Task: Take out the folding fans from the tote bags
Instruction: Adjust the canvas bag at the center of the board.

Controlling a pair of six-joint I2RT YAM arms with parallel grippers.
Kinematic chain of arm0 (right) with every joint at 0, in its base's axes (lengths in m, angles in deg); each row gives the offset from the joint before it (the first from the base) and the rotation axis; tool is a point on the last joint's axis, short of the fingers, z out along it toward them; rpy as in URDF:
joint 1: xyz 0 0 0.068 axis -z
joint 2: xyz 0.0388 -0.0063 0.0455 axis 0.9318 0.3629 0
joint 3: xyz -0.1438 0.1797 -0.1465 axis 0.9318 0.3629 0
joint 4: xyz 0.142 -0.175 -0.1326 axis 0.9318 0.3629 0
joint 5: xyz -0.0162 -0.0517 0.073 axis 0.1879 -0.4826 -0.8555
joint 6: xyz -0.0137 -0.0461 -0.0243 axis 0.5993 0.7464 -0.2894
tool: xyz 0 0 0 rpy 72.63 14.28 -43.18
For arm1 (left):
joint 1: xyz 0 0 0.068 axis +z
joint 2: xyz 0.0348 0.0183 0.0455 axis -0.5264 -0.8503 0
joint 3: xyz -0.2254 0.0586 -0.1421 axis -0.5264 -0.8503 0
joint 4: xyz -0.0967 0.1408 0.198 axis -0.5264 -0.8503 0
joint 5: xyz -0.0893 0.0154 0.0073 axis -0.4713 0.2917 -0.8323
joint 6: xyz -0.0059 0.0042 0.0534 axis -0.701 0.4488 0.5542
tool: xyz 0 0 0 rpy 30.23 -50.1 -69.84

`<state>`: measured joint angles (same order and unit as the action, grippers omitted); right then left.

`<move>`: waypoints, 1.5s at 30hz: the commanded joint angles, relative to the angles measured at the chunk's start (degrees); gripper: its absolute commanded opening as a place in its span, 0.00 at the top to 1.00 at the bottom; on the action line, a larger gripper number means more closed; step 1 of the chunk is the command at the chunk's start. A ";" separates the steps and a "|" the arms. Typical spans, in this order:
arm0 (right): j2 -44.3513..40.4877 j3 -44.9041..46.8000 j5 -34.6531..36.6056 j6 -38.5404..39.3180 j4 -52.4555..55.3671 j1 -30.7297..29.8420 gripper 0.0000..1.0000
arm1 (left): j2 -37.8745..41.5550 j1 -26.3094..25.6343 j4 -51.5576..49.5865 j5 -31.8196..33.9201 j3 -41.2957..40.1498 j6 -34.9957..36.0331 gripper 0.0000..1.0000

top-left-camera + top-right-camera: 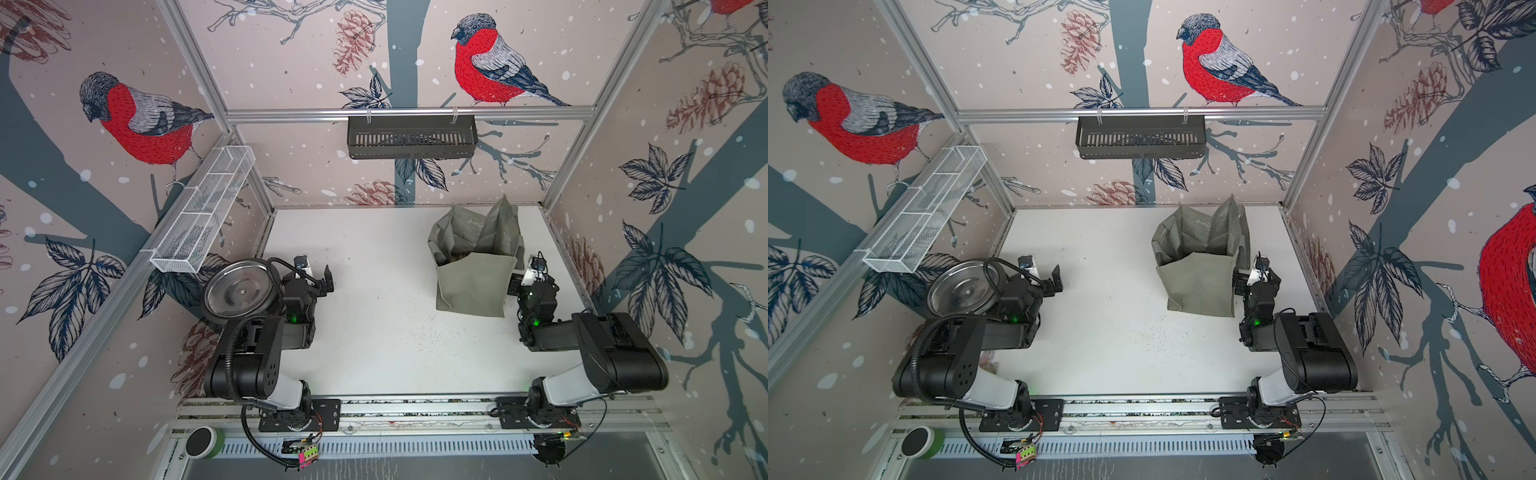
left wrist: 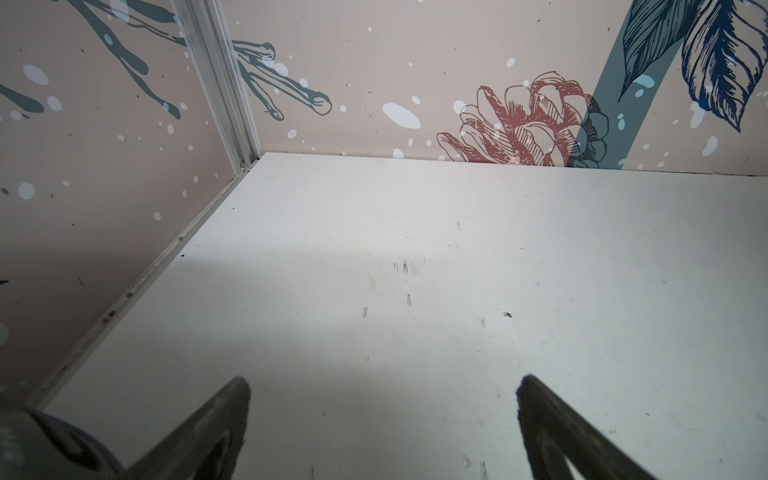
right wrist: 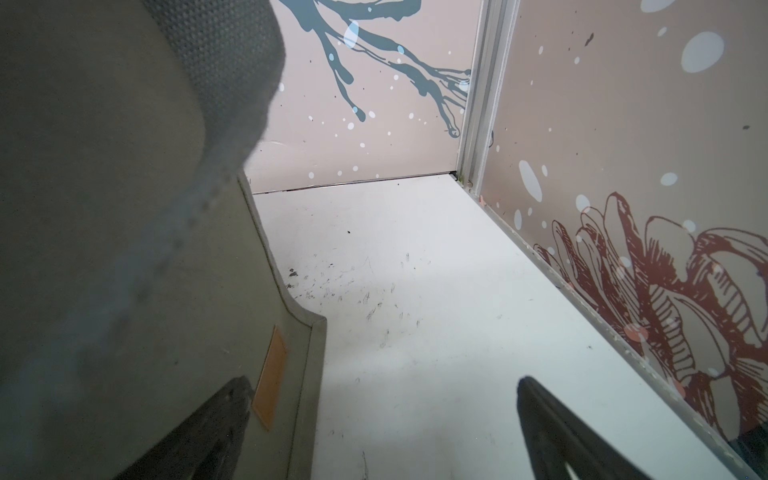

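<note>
An olive tote bag [image 1: 471,286] [image 1: 1200,289] stands upright at the back right of the white table, its mouth open and its handles slumped inward. The folding fans are hidden; I only see folded fabric in the mouth. My right gripper [image 1: 516,282] [image 1: 1239,281] sits open just off the bag's right side. In the right wrist view the gripper [image 3: 382,384] has one finger in front of the tote's side wall [image 3: 104,249], near a tan label [image 3: 270,376], with bare table between the fingers. My left gripper [image 1: 323,286] [image 1: 1054,283] [image 2: 382,382] stands open over bare table, far left of the bag.
A steel bowl [image 1: 239,293] sits beside the left arm. A white wire-mesh tray [image 1: 203,208] hangs on the left wall and a black slotted basket [image 1: 411,137] on the back rail. A green tape roll [image 1: 203,442] lies by the front rail.
</note>
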<state>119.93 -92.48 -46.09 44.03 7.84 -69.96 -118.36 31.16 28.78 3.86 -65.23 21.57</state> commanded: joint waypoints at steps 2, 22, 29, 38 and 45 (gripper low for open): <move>-1.12 0.37 3.04 -1.87 -0.80 0.33 0.00 | 0.04 0.06 1.02 -0.01 0.39 -0.55 0.01; -29.60 -14.97 12.86 -36.61 56.02 19.85 0.00 | 16.05 -4.41 -28.46 -7.92 16.54 -26.88 0.01; -27.71 -19.76 1.63 -31.05 60.09 19.65 0.00 | 17.94 -4.50 -34.36 -17.53 20.75 -28.13 0.02; -30.00 -34.68 -12.66 -21.97 69.96 13.05 0.00 | 17.21 -12.21 -45.52 -24.01 33.95 -29.28 0.25; -21.67 -53.53 -16.88 -14.81 87.56 1.11 0.00 | 8.24 -29.60 -60.79 -20.30 54.03 -28.05 0.25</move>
<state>96.34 -142.62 -60.24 24.84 85.15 -66.11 -107.00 4.27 -23.08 -16.93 -15.00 -6.28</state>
